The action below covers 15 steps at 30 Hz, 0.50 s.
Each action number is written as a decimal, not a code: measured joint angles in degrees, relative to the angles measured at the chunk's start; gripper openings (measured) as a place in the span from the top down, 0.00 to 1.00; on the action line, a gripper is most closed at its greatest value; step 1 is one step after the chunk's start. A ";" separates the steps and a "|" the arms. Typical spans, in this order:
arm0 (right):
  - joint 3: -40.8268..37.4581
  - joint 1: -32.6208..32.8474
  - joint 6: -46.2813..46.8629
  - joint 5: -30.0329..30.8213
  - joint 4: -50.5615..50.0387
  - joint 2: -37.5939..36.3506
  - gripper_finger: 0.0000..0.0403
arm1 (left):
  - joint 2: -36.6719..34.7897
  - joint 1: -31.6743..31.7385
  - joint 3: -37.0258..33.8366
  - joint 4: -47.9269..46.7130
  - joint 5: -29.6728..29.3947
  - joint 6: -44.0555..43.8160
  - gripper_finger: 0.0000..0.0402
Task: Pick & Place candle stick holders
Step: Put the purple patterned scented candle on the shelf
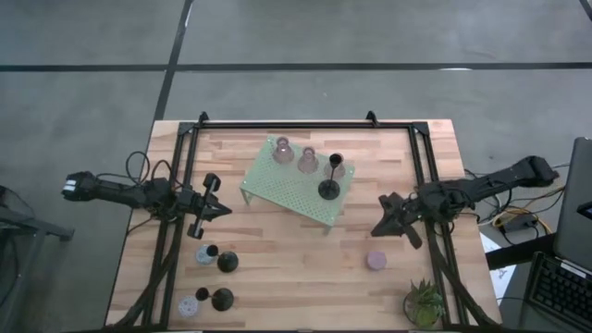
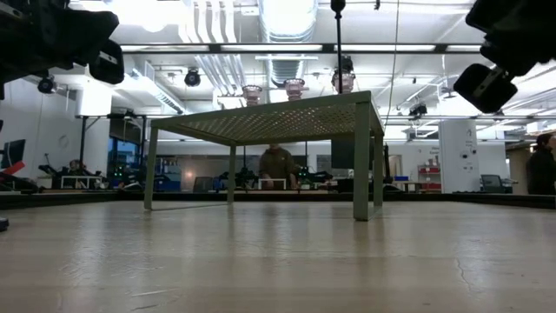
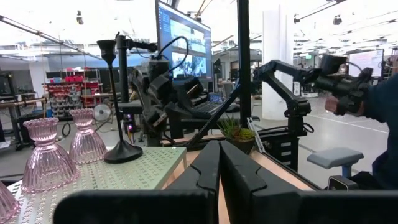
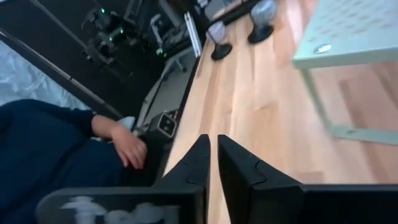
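Observation:
The pale green perforated stand (image 1: 298, 192) sits mid-table. On it stand three pinkish glass holders (image 1: 282, 150) (image 1: 308, 159) (image 1: 339, 169) and one black slim-stemmed holder (image 1: 329, 183); two of the glass ones (image 3: 46, 155) and the black one (image 3: 118, 99) show in the left wrist view. A lavender holder (image 1: 376, 261) rests on the table at the right. Several black and pale-blue holders (image 1: 217, 261) (image 1: 205, 301) stand at the near left. My left gripper (image 1: 223, 209) is shut and empty, left of the stand. My right gripper (image 1: 377, 230) is shut and empty, right of it.
A spiky green potted plant (image 1: 424, 303) stands at the near right corner. A black frame (image 1: 287, 125) runs along the far edge and down both sides of the table. A person's hand (image 4: 127, 146) rests off the table. There is bare wood between the stand and the near edge.

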 joint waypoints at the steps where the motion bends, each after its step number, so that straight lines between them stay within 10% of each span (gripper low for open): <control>1: 1.40 0.91 0.35 0.27 -0.29 2.13 0.92 | 0.00 0.01 0.00 0.00 0.00 0.00 0.96; 15: 28.90 9.11 6.81 0.78 -41.12 34.96 0.56 | 0.02 0.02 0.00 0.00 0.00 0.00 0.96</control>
